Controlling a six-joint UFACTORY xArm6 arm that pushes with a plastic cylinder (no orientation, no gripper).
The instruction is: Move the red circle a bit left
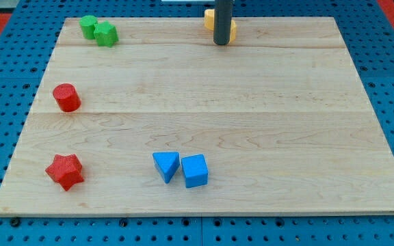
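The red circle (66,97), a short red cylinder, stands near the board's left edge, a little above mid-height. My tip (221,43) is at the view's top, right of centre, far to the upper right of the red circle. The rod stands in front of a yellow block (232,26) and hides most of it, so its shape cannot be made out.
A red star (65,171) lies at the lower left. A blue triangle (166,166) and a blue cube (195,171) touch at the bottom centre. Two green blocks (88,26) (106,34) touch at the top left. The wooden board (252,123) lies on blue pegboard.
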